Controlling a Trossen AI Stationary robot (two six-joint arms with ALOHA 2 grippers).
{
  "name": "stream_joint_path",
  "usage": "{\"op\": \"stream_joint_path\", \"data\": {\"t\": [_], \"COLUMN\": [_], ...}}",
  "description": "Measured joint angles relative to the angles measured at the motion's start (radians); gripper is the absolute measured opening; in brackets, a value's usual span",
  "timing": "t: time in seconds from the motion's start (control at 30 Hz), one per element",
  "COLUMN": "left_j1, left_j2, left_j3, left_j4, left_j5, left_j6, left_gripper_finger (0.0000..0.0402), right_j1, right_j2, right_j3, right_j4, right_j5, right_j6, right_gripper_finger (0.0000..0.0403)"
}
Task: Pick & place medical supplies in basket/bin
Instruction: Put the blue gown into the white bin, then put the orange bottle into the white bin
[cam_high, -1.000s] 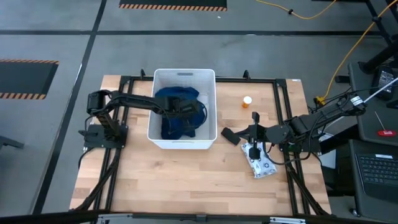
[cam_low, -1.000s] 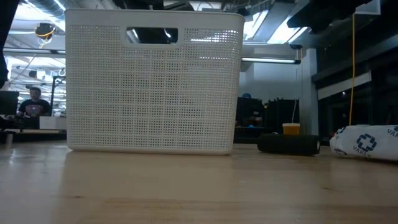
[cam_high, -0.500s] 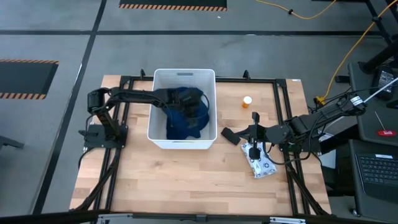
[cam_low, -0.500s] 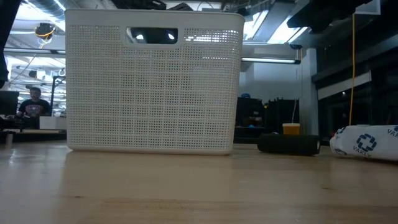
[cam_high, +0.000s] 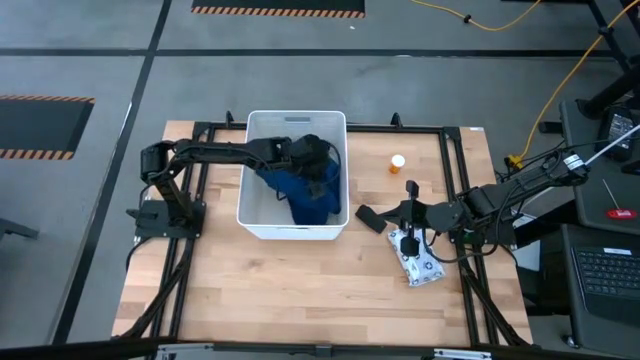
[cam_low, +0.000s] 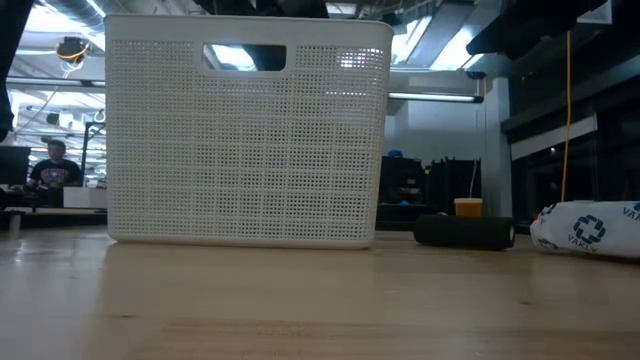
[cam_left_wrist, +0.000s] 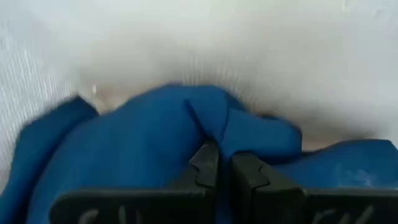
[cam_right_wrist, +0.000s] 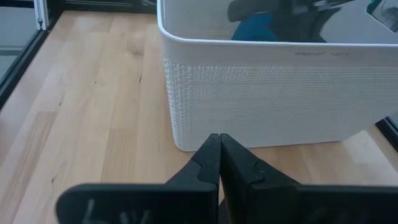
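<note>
The white tub (cam_high: 258, 205) stands mid-table and also shows in the low view (cam_low: 245, 130). My left gripper (cam_high: 316, 160) reaches into it from the table's left and is shut on the dark blue cloth (cam_high: 312, 192), which is bunched against the tub's right wall. My right gripper (cam_high: 396, 214) waits shut right of the tub (cam_right_wrist: 267, 87), over the table. The black oblong (cam_high: 368, 218) and the white dotted packet (cam_high: 420, 260) lie flat beside it. The orange bottle (cam_high: 398, 161) stands on its base farther back. My left gripper (cam_left_wrist: 222, 163) pinches a raised fold of the blue cloth (cam_left_wrist: 219, 127) between its two fingertips (cam_left_wrist: 207, 160), coming from the table's left and slanting down into the tub. Several layers are bunched there. The rest of the cloth (cam_left_wrist: 124, 155) hangs and piles below on the tub floor.
The tub's left floor (cam_high: 262, 200) is bare. Black frame rails (cam_high: 200, 128) run along the table's far and side edges. Open wood lies along the near side (cam_high: 300, 290). In the low view, a person (cam_low: 55, 165) sits in the room beyond.
My left gripper, still shut on the cloth, has moved toward the table's right edge inside the tub. The cloth was dragged with it, from covering most of the tub floor to a heap against the right wall, baring the left floor.
</note>
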Motion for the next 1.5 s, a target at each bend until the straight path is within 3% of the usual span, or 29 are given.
{"op": "stream_joint_path", "data": {"t": [0.13, 0.37, 0.6, 0.83, 1.0, 1.1, 1.23, 1.5], "left_j1": [-0.01, -0.04, -0.054, -0.052, -0.053, -0.061, -0.088, -0.141], "left_j2": [0.0, 0.0, -0.005, -0.018, -0.029, -0.069, -0.158, -0.353], "left_j3": [0.0, 0.0, 0.022, 0.148, 0.243, 0.261, 0.261, 0.228], "left_j4": [-0.084, -0.089, -0.138, -0.289, -0.449, -0.542, -0.572, -0.461], "left_j5": [0.025, 0.016, 0.024, 0.01, 0.019, -0.047, -0.15, -0.164], "left_j6": [-0.034, -0.011, 0.061, 0.064, 0.086, 0.08, 0.077, 0.088], "left_gripper_finger": [0.0012, 0.0019, 0.0075, 0.0141, 0.0162, 0.015, 0.0104, 0.0019], "right_j1": [0.0, 0.0, 0.0, 0.0, 0.0, 0.005, 0.021, 0.031], "right_j2": [0.0, 0.0, 0.0, 0.0, 0.0, 0.0, 0.0, 0.0], "right_j3": [0.0, 0.0, 0.0, 0.0, 0.0, 0.0, 0.0, 0.0], "right_j4": [0.0, 0.001, 0.001, 0.002, 0.003, 0.003, 0.002, 0.002], "right_j5": [0.0, 0.0, 0.0, 0.0, 0.0, 0.0, 0.0, 0.0], "right_j6": [-0.002, -0.022, -0.023, -0.023, -0.022, -0.01, 0.0, 0.004], "right_gripper_finger": [0.001, 0.001, 0.001, 0.001, 0.001, 0.001, 0.001, 0.001]}}
